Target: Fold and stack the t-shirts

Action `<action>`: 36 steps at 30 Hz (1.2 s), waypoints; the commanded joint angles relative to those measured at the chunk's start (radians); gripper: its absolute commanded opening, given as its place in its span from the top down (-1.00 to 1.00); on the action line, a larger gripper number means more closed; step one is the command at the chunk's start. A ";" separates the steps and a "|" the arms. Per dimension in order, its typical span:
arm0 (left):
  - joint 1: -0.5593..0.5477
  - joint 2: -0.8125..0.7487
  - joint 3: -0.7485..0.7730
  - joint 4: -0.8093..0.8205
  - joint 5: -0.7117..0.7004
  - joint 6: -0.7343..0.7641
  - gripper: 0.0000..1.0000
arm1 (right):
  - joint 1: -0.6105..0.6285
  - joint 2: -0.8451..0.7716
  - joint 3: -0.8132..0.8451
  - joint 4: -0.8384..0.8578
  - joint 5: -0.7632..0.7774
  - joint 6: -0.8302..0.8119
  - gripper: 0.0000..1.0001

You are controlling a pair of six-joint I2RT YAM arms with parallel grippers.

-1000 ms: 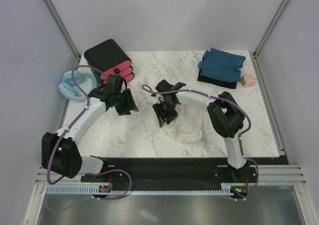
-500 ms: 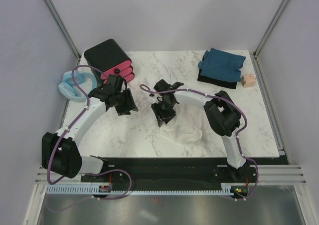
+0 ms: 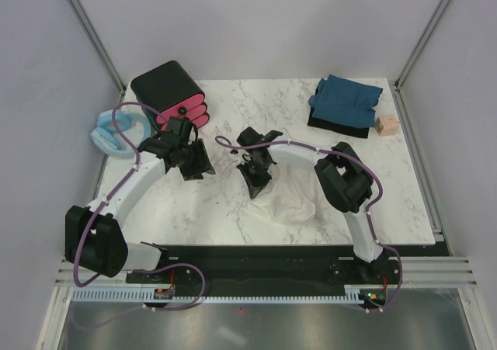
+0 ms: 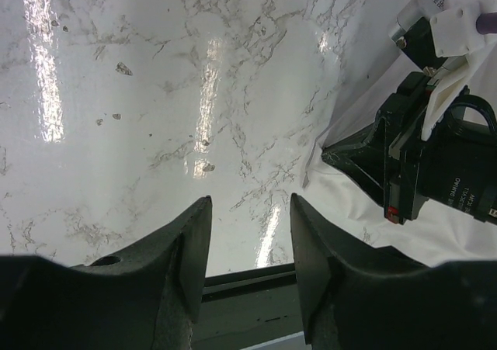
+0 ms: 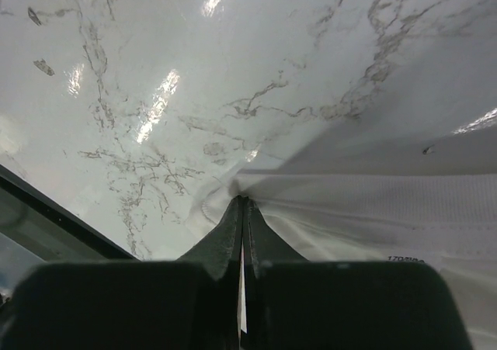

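Marble table [image 3: 210, 210] under plain pale walls, and all the action sits near the middle of it. The right gripper [image 5: 242, 210] is down low with its jaws pressed tight together, pinching a fold at the left rim of the cream-white shirt [image 3: 293, 199]. From the wrist view you can see the cloth drawn up into a little peak right at the fingertips.

From that pinch the shirt spreads away to the right and toward the near edge of the surface. It's a crumpled heap, not laid flat, and its length seems to run roughly along the near edge.

The left gripper [image 3: 196, 164] hovers just to the left of the pinch, toward the left edge, jaws apart, nothing in them, bare marble beneath. It's the free arm and it's close, so I'd judge it is placed to take a second hold on that same left rim.

Over at the far right corner lies the teal shirt [image 3: 347, 98], already in a folded bundle and well apart from both arms, with the right arm on the nearer side. I'd say the white one has to be spread and folded before any stacking.
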 commanded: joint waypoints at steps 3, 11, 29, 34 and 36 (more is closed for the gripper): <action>0.005 -0.024 -0.003 -0.001 -0.003 0.030 -0.04 | 0.005 -0.046 0.024 -0.001 0.022 -0.002 0.38; 0.005 -0.036 -0.016 0.002 -0.004 0.029 -0.04 | 0.007 -0.030 0.027 -0.008 -0.012 -0.021 -0.18; 0.008 -0.031 -0.030 0.011 -0.003 0.029 -0.04 | 0.017 -0.002 -0.002 -0.027 0.014 -0.026 1.00; 0.008 -0.033 -0.029 0.015 -0.001 0.030 -0.04 | 0.017 -0.036 -0.008 -0.008 0.058 -0.003 1.00; 0.008 -0.031 -0.027 0.019 0.000 0.030 -0.04 | 0.017 -0.066 -0.002 -0.005 0.071 0.004 1.00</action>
